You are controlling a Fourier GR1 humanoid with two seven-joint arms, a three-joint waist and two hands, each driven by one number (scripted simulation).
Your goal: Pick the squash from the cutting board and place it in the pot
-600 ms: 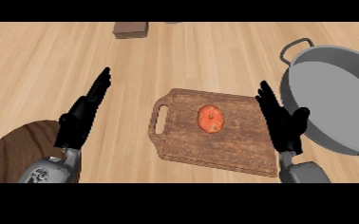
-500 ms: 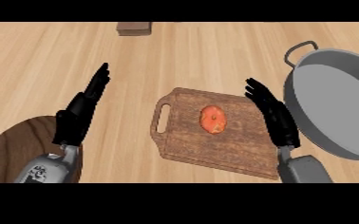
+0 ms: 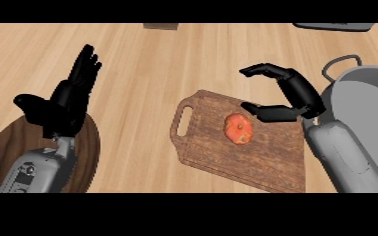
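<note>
Lowest in the frame are my two grey forearms. At the lower left a dark round wooden disc (image 3: 87,152) shows under my left arm. Just above it my left hand (image 3: 65,102) rests open, fingers straight and pointing up the frame, holding nothing and well apart from the work.

In the centre-right lies the brown wooden cutting board (image 3: 258,155) with its handle slot toward the left. The small round orange-red squash (image 3: 238,128) sits on the board's upper middle, untouched. My right hand (image 3: 295,97) hangs just to the right of it and a little above, fingers curved over and thumb reaching toward the squash, with an open gap between them; they pinch nothing.

I judge the step in hand is the approach for the grasp. To do it well I should bring the hand left and down so the squash sits centred in the gap between thumb and fingers, then close round its sides rather than press on its top, since a round thing may roll off along the board.

At the right edge stands the grey metal pot (image 3: 353,95), close beside my right wrist, so the carry looks short. Farthest off, at the top edge, are a small brown block (image 3: 161,26) and a dark grey flat object (image 3: 332,26).
</note>
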